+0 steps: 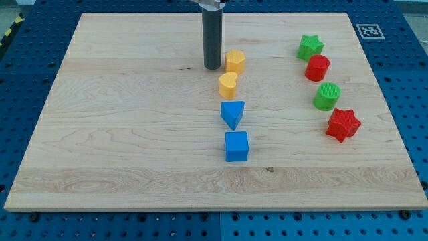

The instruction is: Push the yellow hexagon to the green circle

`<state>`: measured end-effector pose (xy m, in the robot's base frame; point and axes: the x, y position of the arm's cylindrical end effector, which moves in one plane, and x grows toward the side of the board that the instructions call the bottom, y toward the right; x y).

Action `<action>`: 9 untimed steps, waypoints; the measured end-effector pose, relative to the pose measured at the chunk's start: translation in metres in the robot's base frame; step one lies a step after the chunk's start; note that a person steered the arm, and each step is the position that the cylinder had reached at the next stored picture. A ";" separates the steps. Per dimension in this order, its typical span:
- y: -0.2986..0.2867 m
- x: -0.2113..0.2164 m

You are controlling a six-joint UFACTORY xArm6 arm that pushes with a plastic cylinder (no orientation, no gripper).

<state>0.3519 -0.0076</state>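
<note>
The yellow hexagon [235, 61] stands near the board's top centre. My tip [212, 67] rests on the board just to the hexagon's left, close to it; I cannot tell whether they touch. The green circle [327, 96] stands at the view's right, well away from the hexagon, between a red circle [317, 67] above it and a red star [343, 124] below it.
A yellow heart [228, 85] sits just below the hexagon. Below that are a blue triangle [233, 114] and a blue cube [237, 146]. A green star [310, 47] lies at the top right. The wooden board [120, 134] lies on a blue pegboard table.
</note>
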 end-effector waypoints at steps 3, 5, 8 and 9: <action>0.078 0.000; 0.085 -0.019; 0.135 -0.019; 0.136 -0.012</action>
<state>0.3394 0.1288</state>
